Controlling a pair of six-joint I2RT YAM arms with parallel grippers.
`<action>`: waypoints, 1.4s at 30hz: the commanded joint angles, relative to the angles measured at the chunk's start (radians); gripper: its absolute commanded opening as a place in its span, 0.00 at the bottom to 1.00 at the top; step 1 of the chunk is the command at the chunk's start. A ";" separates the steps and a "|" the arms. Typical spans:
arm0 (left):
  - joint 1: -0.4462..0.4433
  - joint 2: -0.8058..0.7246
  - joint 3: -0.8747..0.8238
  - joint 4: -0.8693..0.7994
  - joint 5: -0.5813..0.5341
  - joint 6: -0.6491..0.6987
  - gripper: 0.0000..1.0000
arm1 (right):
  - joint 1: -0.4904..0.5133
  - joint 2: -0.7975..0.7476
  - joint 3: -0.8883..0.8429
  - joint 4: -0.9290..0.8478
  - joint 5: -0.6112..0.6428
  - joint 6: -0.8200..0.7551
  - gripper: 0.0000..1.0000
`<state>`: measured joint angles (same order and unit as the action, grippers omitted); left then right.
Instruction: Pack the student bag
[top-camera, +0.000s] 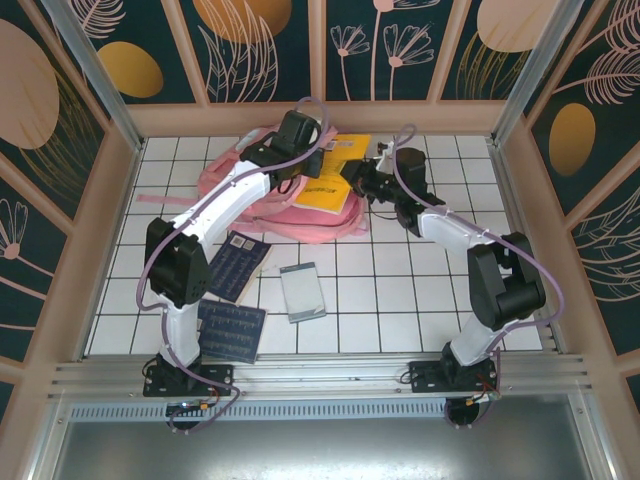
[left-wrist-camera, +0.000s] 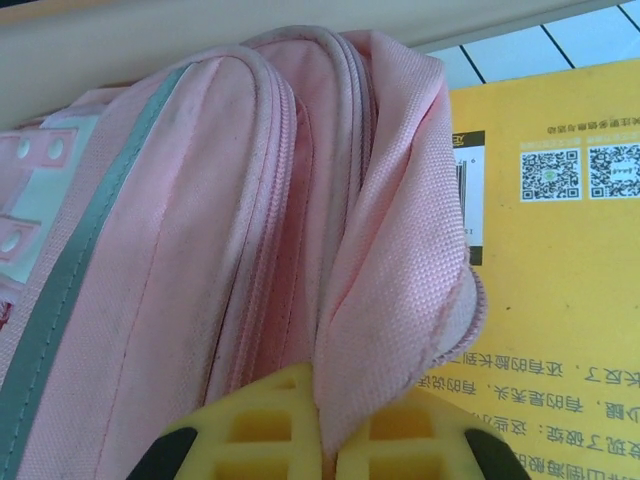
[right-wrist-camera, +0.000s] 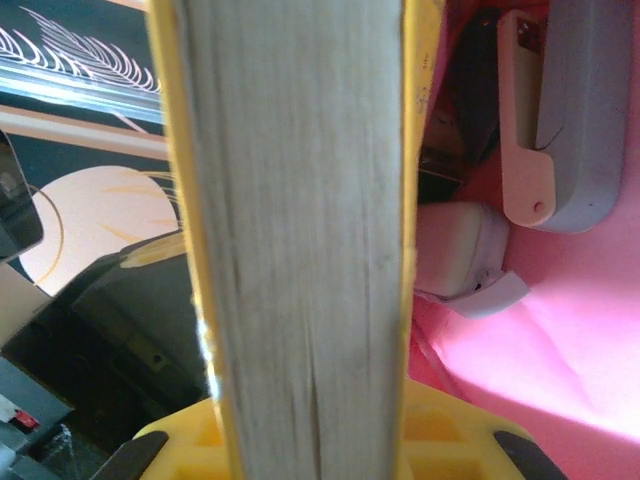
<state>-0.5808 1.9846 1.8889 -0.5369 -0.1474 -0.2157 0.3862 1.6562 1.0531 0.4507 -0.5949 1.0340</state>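
The student bag (top-camera: 262, 188), a big pink backpack, lies at the back left of the tiled table; its pink panels, zip and grey strip show close up (left-wrist-camera: 200, 230). My left gripper (top-camera: 298, 160) is over its top edge. In the left wrist view the left gripper (left-wrist-camera: 330, 435) is shut on a fold of the bag's pink flap (left-wrist-camera: 400, 300). A thick yellow book (top-camera: 325, 190) rests at the bag's right side. My right gripper (top-camera: 357, 182) holds its edge. The right gripper (right-wrist-camera: 310, 445) is shut on the book's pale page block (right-wrist-camera: 300, 230), with pink bag fabric (right-wrist-camera: 560, 390) to its right.
Two dark blue notebooks (top-camera: 240, 265) (top-camera: 232, 330) lie near the left arm's base. A grey-white pad (top-camera: 302, 292) lies mid-table. A painted orange circle shows behind the bag on the back wall. A wooden frame rings the table.
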 joint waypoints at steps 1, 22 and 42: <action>0.009 -0.056 0.028 0.065 -0.021 0.018 0.00 | 0.026 -0.094 -0.024 0.080 0.001 -0.056 0.00; 0.015 -0.226 -0.037 0.149 -0.069 0.055 0.00 | 0.083 0.030 0.008 0.134 0.092 0.066 0.00; 0.015 -0.265 -0.112 0.241 0.038 0.007 0.00 | 0.230 0.474 0.492 -0.044 0.505 0.318 0.00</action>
<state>-0.5629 1.8015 1.7638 -0.4706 -0.1490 -0.1879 0.6178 2.0705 1.4071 0.3569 -0.1570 1.3399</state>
